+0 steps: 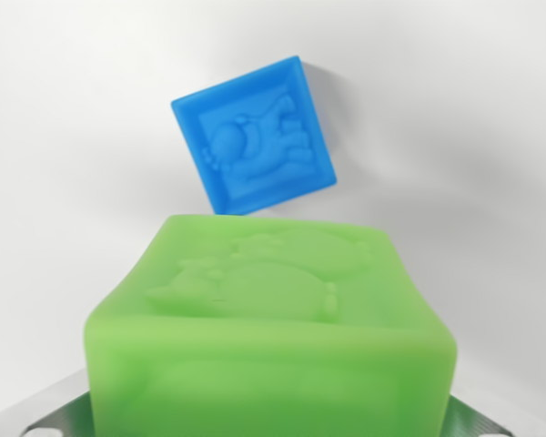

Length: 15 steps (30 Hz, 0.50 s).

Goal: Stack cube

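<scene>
Wrist view showed the carry step of the stack: the green cube [273,337] filled the near half of the frame, held up close under the camera, and the blue cube [255,137] lay farther off on the white table [64,109]. Judged the lift as done and the placing not yet begun.

Gripper [271,421]: only grey metal corners of the fingers [59,417] showed at the bottom edge, left and right of the green cube. They sat tight against its sides, so it looked clamped on the cube, closed only to the cube's width.

Next move, as a guess: bring the green cube over the blue one, which sat beyond it and slightly left of centre. The blue cube was turned at an angle to the green one, so a wrist twist may be wanted to square the faces before lowering.

Green cube: soft-looking, rounded edges, top face embossed with a raised animal-like figure, detail blurred by nearness. It hid the table just behind it.

Blue cube: smaller in view, sharper, a raised border framing an embossed figure on top. It cast a shadow to the right and touched nothing else.
</scene>
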Motion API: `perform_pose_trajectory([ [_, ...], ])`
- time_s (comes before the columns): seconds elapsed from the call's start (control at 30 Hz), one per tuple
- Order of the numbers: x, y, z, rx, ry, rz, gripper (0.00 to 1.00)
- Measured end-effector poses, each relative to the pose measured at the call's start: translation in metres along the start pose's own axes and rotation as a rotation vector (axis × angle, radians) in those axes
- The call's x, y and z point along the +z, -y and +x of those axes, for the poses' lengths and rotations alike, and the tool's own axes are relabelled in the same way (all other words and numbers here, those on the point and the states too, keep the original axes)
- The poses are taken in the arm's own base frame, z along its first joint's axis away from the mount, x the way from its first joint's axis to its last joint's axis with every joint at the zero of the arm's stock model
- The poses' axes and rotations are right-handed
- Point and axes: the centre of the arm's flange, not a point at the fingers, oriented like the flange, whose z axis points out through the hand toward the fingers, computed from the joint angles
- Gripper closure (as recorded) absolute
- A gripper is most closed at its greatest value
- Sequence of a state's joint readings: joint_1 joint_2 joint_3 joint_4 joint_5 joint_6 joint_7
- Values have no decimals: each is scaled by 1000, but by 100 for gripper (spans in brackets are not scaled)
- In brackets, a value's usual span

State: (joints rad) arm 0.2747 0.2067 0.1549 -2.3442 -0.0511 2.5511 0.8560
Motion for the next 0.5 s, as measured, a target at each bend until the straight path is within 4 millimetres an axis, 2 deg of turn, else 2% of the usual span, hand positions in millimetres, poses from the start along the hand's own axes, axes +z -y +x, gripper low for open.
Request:
perform_pose_trajectory([
  [0.5,-4,21,14,-157,0,0,100],
])
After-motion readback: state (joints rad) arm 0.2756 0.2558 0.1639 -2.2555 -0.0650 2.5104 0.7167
